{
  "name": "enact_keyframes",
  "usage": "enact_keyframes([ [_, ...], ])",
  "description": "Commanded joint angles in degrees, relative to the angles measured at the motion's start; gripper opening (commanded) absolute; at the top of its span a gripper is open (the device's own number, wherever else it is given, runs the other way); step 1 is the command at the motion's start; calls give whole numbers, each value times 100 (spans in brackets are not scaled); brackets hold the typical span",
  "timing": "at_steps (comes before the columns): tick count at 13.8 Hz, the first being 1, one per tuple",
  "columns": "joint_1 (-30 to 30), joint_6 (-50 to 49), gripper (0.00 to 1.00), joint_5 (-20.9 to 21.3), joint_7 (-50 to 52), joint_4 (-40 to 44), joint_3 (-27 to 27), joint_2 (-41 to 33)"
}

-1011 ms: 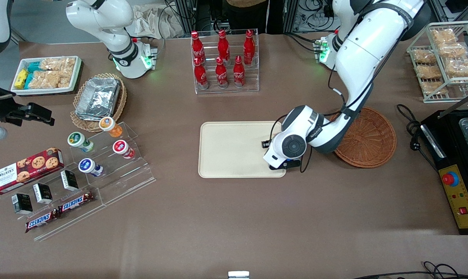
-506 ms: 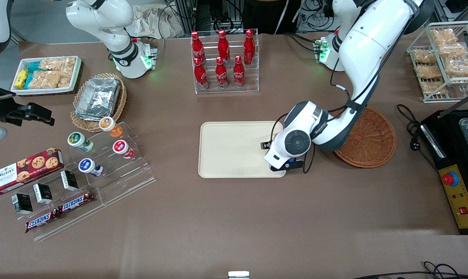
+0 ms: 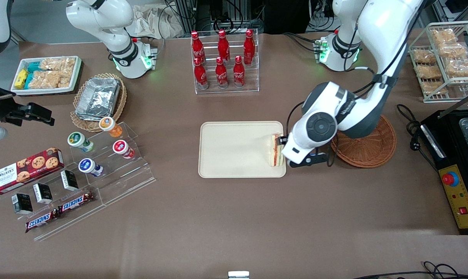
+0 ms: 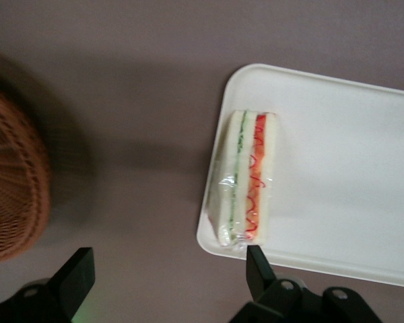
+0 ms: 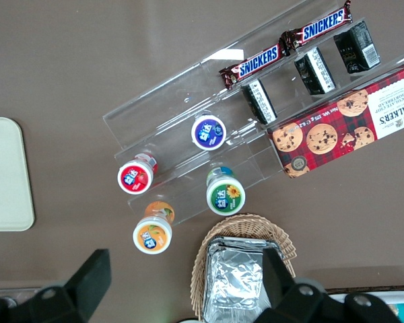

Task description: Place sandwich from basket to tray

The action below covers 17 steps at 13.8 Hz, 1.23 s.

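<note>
The sandwich (image 3: 275, 150) (image 4: 248, 178), a wrapped wedge of white bread with red and green filling, lies on the cream tray (image 3: 234, 149) (image 4: 337, 161), at the tray's end nearest the reddish-brown basket (image 3: 371, 149) (image 4: 13, 188). My left gripper (image 3: 304, 160) (image 4: 168, 262) hangs above the table between tray and basket. It is open, with nothing between its fingers, and is apart from the sandwich. No food shows in the visible part of the basket, which my arm partly covers in the front view.
A clear rack of red cola bottles (image 3: 224, 62) stands farther from the front camera than the tray. Toward the parked arm's end are an acrylic stand with yogurt cups (image 3: 102, 155) and a tan basket of foil containers (image 3: 98, 99). A black appliance (image 3: 456, 155) sits beside the reddish basket.
My gripper has lifted off the tray and drawn back toward the basket. The sandwich, hidden under the wrist before, now lies uncovered on the tray.
</note>
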<state>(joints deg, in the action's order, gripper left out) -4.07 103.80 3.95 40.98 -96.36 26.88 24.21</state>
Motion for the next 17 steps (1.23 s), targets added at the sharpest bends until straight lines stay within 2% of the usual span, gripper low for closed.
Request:
enact_keyframes([
  [1, 353, -280, 100, 70, -519, -164, 10, -469],
  [5, 1030, -422, 100, 202, -1599, -304, -8, -987],
  [6, 1083, -422, 100, 237, -1967, -409, -173, -1180],
  [10, 636, -606, 100, 106, -3427, -568, -1587, -1796],
  [14, 609, -774, 100, 18, -4675, -498, -2432, -2227],
  [17, 618, -782, 100, -254, -5309, -244, -2916, -2368],
])
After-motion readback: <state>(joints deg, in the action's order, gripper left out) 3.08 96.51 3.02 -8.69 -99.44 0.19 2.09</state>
